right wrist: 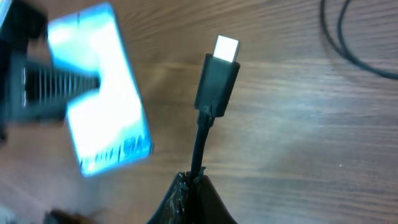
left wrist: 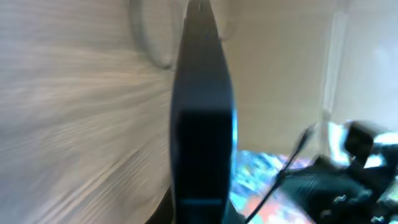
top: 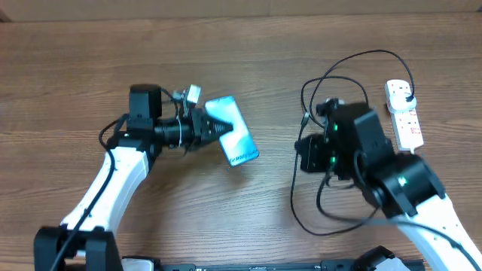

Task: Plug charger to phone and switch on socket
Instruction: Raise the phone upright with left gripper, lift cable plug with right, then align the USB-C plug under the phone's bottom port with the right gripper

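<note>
Phone blurred, charger tip sharp

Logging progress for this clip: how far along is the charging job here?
Done: the black plug appears seated in the socket. In hand: the left end effector grips the phone; the right end effector holds the charger behind its connector, apart from the phone. Left: inserting it, then the socket switch, unreadable here.

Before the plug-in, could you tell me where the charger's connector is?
In the right wrist view, the charger's connector juts from the shut right gripper, apart from the phone on its left.
</note>
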### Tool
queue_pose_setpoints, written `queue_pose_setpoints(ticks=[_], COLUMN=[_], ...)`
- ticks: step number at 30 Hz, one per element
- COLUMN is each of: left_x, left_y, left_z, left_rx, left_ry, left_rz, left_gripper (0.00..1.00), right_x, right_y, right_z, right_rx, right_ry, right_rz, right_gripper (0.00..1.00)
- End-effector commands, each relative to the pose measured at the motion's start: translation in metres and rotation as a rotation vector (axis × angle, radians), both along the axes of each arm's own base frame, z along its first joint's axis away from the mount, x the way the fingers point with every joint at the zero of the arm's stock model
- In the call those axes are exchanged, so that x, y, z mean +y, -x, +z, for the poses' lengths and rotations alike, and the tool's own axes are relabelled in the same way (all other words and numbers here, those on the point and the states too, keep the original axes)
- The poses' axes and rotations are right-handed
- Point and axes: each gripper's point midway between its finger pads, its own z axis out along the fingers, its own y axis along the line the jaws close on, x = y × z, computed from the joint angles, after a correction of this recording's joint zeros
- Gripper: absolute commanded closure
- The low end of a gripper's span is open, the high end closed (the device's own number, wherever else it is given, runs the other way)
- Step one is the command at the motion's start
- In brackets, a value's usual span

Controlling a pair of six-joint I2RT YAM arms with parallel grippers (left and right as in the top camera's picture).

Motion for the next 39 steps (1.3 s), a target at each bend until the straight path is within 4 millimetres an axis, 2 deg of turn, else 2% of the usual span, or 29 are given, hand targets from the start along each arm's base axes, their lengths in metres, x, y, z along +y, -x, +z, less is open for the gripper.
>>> queue_pose_setpoints(ticks=[1,6,9,15,26,32,39], left_x=[-0.013,-0.016,-0.017,-0.017,-0.018,-0.018,-0.021], left_y=[0.005,0.001,-0.006,-0.010,-0.011,-0.011,-0.009], left_z=[0.022,0.019,0.015,0.027,0.031,0.031,0.031], left_rx=[-0.005,-0.006,0.000,-0.076,-0.138,-0.180,-0.216], left_ry=[0.199,0.320,0.323,0.318,0.314,0.311,0.310], left_rz=[-0.172,-0.322,-0.328,-0.341,-0.351,-0.358,-0.372], left_gripper=[0.96,0.96,0.96,0.96,0.96,0.96,0.96], right_x=[0.021,0.056,0.065,0.062,0.080,0.092,0.095], right_y=[0.031,0.068,0.080,0.079,0.069,0.071,0.070], right_z=[-0.012,-0.019,-0.023,-0.044,-0.085,-0.084,-0.082], right_rx=[0.030,0.034,0.009,0.031,0.120,0.113,0.103], right_ry=[0.005,0.018,0.059,0.147,0.226,0.186,0.176], right_rz=[0.140,0.315,0.363,0.313,0.335,0.387,0.397], right_gripper=[0.96,0.96,0.96,0.96,0.96,0.96,0.96])
